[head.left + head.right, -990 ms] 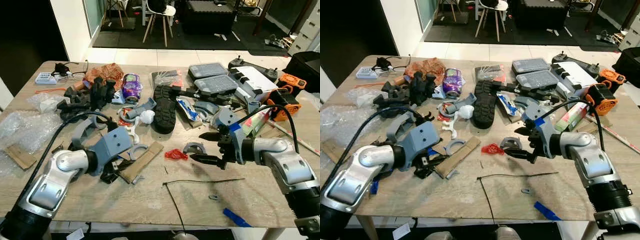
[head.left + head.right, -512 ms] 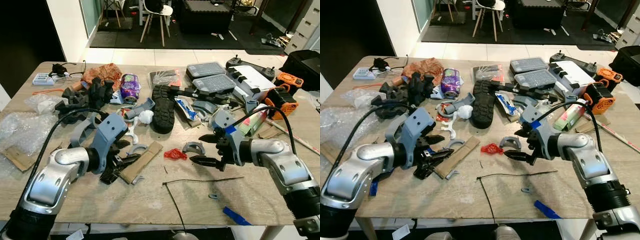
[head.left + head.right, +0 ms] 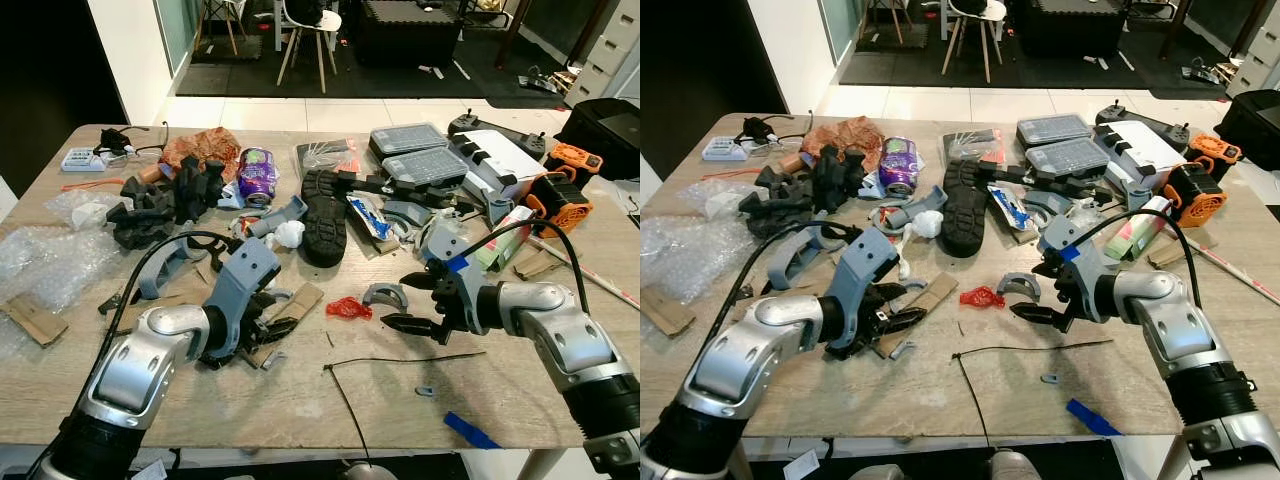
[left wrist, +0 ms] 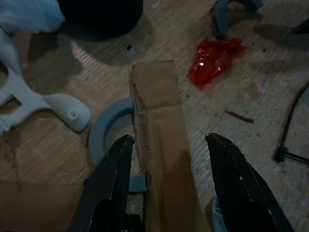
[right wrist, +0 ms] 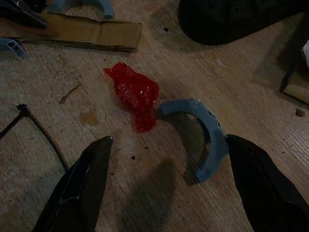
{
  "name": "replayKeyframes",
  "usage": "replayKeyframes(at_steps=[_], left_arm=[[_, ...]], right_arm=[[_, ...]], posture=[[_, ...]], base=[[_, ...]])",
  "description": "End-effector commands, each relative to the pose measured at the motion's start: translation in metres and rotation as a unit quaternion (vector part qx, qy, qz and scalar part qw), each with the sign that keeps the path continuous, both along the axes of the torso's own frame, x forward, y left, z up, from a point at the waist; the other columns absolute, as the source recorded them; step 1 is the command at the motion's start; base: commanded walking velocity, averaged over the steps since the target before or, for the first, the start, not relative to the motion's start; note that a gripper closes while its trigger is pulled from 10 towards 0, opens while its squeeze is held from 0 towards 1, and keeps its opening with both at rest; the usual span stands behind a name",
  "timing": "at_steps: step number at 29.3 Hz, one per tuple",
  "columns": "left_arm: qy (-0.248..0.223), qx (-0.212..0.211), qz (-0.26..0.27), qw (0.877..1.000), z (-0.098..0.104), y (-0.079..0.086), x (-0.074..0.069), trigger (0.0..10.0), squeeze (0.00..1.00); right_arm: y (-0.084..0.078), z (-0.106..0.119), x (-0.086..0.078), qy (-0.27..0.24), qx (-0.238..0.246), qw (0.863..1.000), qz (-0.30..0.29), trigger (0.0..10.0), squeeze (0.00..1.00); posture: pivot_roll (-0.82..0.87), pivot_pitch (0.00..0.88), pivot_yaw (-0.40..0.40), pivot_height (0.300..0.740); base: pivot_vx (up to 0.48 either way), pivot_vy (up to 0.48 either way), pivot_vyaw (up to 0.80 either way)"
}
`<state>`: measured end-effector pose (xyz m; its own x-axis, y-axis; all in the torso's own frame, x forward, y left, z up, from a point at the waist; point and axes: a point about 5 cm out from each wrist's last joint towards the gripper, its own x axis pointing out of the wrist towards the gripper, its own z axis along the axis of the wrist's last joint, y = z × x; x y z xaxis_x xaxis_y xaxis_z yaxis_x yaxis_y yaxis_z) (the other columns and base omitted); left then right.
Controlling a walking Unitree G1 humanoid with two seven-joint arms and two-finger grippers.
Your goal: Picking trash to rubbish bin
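Observation:
A crumpled red wrapper (image 3: 343,307) lies on the wooden table (image 3: 300,400), in the middle. My right gripper (image 3: 410,302) hovers just to its right, open, with nothing between its fingers; in the right wrist view the red wrapper (image 5: 135,94) lies ahead of the open gripper (image 5: 169,140). A brown cardboard strip (image 3: 300,300) lies left of the wrapper. My left gripper (image 3: 266,325) is low over the strip's near end, open. In the left wrist view its fingers (image 4: 113,179) straddle the cardboard strip (image 4: 159,111) without closing on it.
A grey curved part (image 3: 383,293) lies beside the wrapper. A black cable tie (image 3: 400,362) and a blue scrap (image 3: 465,430) lie toward the front edge. A black shoe (image 3: 325,215), purple can (image 3: 258,172), bubble wrap (image 3: 50,255) and tool cases (image 3: 425,155) crowd the back.
My left gripper has swung right and down onto the cardboard strip, which now lies between its fingers. The right gripper has hardly moved. The camera shifted slightly.

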<state>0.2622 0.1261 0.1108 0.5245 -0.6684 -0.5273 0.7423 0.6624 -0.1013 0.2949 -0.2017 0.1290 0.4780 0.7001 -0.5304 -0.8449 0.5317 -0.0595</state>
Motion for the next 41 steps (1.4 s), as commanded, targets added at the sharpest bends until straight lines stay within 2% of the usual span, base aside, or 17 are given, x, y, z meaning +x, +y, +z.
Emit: replayKeyframes(at_steps=[1, 2, 3, 4, 5, 6, 10, 11, 12, 13, 15, 21, 23, 26, 32, 35, 41], left_arm=[[-0.005, 0.004, 0.001, 1.0, -0.003, -0.001, 0.002, 4.2, 0.0], [-0.005, 0.004, 0.001, 1.0, -0.003, -0.001, 0.002, 4.2, 0.0], [-0.007, 0.004, 0.004, 1.0, -0.004, -0.001, 0.004, 3.6, 0.0], [-0.009, 0.005, 0.007, 1.0, -0.004, -0.001, 0.005, 2.1, 0.0], [-0.009, 0.005, 0.007, 1.0, -0.004, -0.001, 0.005, 2.1, 0.0], [-0.009, 0.001, 0.011, 1.0, -0.005, -0.002, 0.006, 0.0, 0.0], [-0.009, -0.009, 0.011, 1.0, 0.0, -0.001, 0.004, 0.2, 0.0], [-0.011, -0.011, 0.008, 1.0, 0.002, 0.0, 0.003, 3.5, 0.0], [-0.014, -0.012, 0.004, 1.0, 0.003, 0.0, 0.003, 4.6, 0.0], [-0.017, -0.012, 0.0, 1.0, 0.005, 0.0, 0.003, 10.0, 0.0], [-0.033, -0.003, -0.019, 0.999, 0.011, 0.0, 0.001, 10.0, 0.0], [-0.055, 0.007, -0.038, 0.998, 0.015, -0.004, 0.004, 10.0, 0.0], [-0.069, -0.024, -0.041, 0.997, 0.028, -0.006, 0.01, 10.0, 1.0], [-0.086, -0.028, -0.009, 0.996, 0.036, -0.002, 0.021, 10.0, 1.0], [-0.116, -0.029, 0.012, 0.993, 0.045, 0.003, 0.032, 10.0, 1.0], [-0.173, -0.055, 0.049, 0.982, 0.063, 0.007, 0.047, 10.0, 1.0], [-0.202, -0.04, 0.085, 0.975, 0.064, 0.016, 0.056, 10.0, 1.0]], right_arm=[[-0.001, -0.003, 0.0, 0.0, -0.003, 1.0, -0.002, 10.0, 0.0], [-0.001, -0.003, 0.0, 0.0, -0.003, 1.0, -0.002, 10.0, 0.0], [-0.002, -0.003, 0.0, -0.001, -0.005, 1.0, -0.004, 10.0, 0.0], [-0.002, -0.003, 0.0, -0.001, -0.006, 1.0, -0.005, 10.0, 0.0], [-0.002, -0.003, 0.0, -0.001, -0.006, 1.0, -0.005, 10.0, 0.0], [-0.003, -0.003, 0.0, -0.002, -0.006, 1.0, -0.005, 10.0, 0.0], [-0.001, -0.003, -0.002, -0.002, -0.008, 1.0, 0.002, 10.0, 0.0], [0.0, -0.002, -0.002, -0.005, -0.011, 1.0, 0.004, 10.0, 0.0], [0.0, -0.001, -0.002, -0.007, -0.015, 1.0, 0.005, 10.0, 0.0], [0.0, 0.001, -0.001, -0.009, -0.018, 1.0, 0.009, 10.0, 0.0], [0.005, 0.01, -0.005, -0.011, -0.024, 0.999, 0.043, 10.0, 0.0], [0.006, 0.02, -0.003, -0.022, -0.029, 0.998, 0.058, 10.0, 0.0], [0.005, 0.023, 0.0, -0.029, -0.027, 0.998, 0.054, 10.0, 0.0], [0.007, 0.028, 0.001, -0.035, -0.022, 0.998, 0.057, 10.0, 0.0], [0.01, 0.034, 0.003, -0.042, -0.019, 0.997, 0.063, 10.0, 0.0], [0.018, 0.041, 0.008, -0.061, 0.001, 0.996, 0.065, 10.0, 0.0], [0.024, 0.044, 0.01, -0.074, 0.026, 0.995, 0.06, 10.0, 0.0]], posture=[[0.0, 0.0, -0.005, 0.74], [0.0, 0.0, -0.005, 0.74], [0.0, 0.0, -0.003, 0.74], [0.0, 0.0, -0.003, 0.74], [0.0, 0.0, -0.003, 0.74], [0.0, 0.0, -0.004, 0.74], [0.0, 0.0, -0.004, 0.74], [0.0, 0.0, -0.006, 0.74], [0.0, 0.0, -0.006, 0.74], [0.0, 0.0, -0.008, 0.74], [-0.01, 0.0, -0.011, 0.74], [-0.02, 0.0, -0.024, 0.74], [-0.02, 0.0, -0.029, 0.74], [-0.02, 0.0, -0.031, 0.74], [-0.02, 0.0, -0.033, 0.74], [-0.02, 0.0, -0.03, 0.74], [-0.01, 0.0, -0.03, 0.74]], base=[[0.0, 0.0, 0.0], [0.0, 0.0, 0.0], [0.0, 0.0, 0.0], [0.0, 0.0, 0.0], [0.0, 0.0, 0.0], [0.0, 0.0, 0.0], [0.0, 0.0, 0.0], [0.0, 0.0, 0.0], [0.0, 0.0, 0.0], [0.0, 0.0, 0.0], [0.0, 0.0, 0.0], [0.0, 0.0, 0.0], [0.0, 0.0, 0.0], [0.0, 0.0, 0.0], [0.0, 0.0, 0.0], [0.0, 0.0, 0.0], [0.0, 0.0, 0.0]])
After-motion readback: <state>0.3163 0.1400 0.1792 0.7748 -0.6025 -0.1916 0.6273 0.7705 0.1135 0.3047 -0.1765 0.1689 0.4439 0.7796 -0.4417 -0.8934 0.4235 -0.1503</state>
